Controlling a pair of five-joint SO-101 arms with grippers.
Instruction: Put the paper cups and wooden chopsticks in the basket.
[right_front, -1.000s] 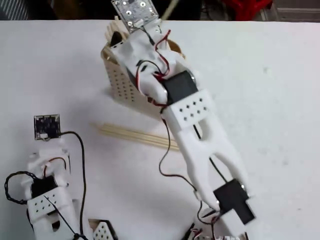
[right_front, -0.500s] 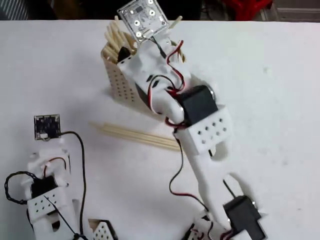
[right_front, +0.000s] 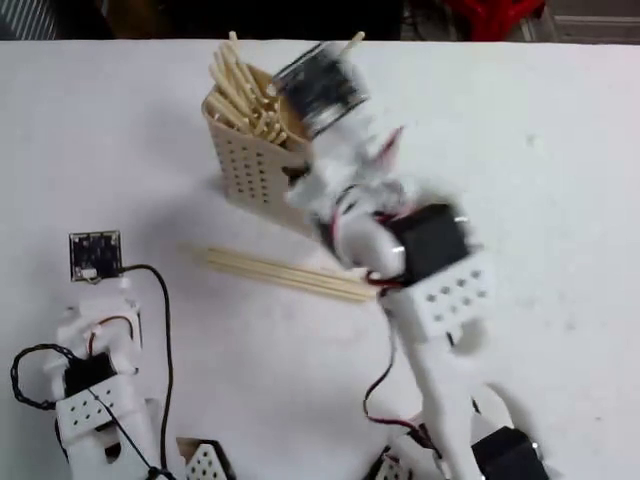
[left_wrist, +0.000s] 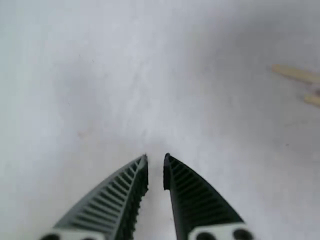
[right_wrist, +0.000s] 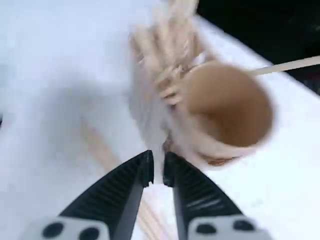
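The right claw (right_wrist: 156, 167), pressed together and empty, pulls back from the basket (right_front: 245, 170), leaving a paper cup (right_wrist: 227, 102) inside. Wooden chopsticks (right_front: 285, 272) on the surface (right_front: 120, 130) beside it remain to collect

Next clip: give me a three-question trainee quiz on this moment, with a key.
1. True or false: some chopsticks lie on the table outside the basket.
2. The paper cup is: A) on the table, B) in the basket, C) in a gripper.
3. Fill in: the left gripper holds ____.
Key: 1 true; 2 B; 3 nothing.
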